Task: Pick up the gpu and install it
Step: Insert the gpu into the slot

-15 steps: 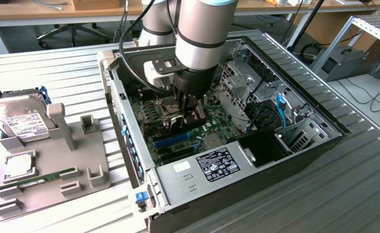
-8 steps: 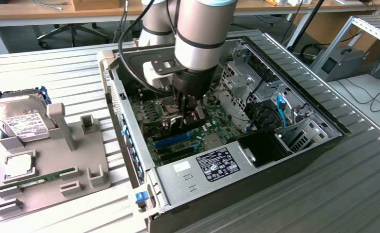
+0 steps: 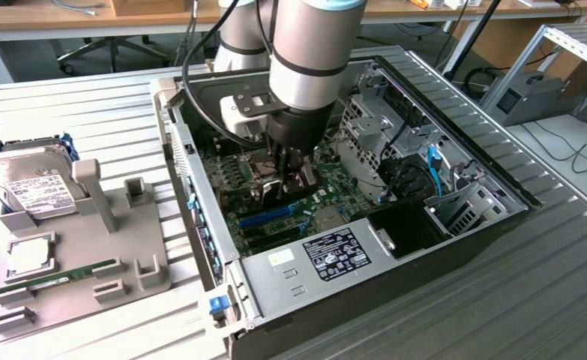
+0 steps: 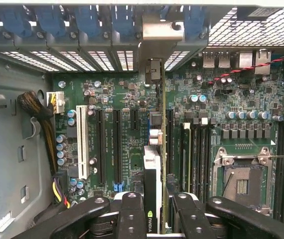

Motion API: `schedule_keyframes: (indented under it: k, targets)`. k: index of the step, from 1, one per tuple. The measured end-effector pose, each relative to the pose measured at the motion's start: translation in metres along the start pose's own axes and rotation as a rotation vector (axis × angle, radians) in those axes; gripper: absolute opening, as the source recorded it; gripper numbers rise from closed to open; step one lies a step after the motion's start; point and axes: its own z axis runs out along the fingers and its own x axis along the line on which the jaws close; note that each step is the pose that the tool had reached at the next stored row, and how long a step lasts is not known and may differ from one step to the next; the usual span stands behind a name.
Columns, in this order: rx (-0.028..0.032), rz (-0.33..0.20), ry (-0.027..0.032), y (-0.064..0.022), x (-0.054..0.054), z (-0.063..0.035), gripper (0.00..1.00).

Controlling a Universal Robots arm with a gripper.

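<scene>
While the pincer pinched the gpu edge-on over the motherboard inside the computer case, seating it well seemed to need an upright card, bracket lined up at the rear wall.

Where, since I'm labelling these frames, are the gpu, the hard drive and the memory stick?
gpu [image 4: 152, 174]: wrist view, on its pale cooler, seen edge-on.
hard drive [image 3: 41, 193]: exterior view, on its white label.
memory stick [image 3: 58, 277]: exterior view, middle of its green board.
</scene>
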Motion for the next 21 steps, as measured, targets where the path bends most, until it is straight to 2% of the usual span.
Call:
schedule_keyframes:
  k: [9,21]
  targets:
    - [0.0002,0.0,-0.0002,0.0006,0.0,0.0029,0.27]
    - [-0.0001,0.0,0.0002,0.0014,0.0,0.0122,0.27]
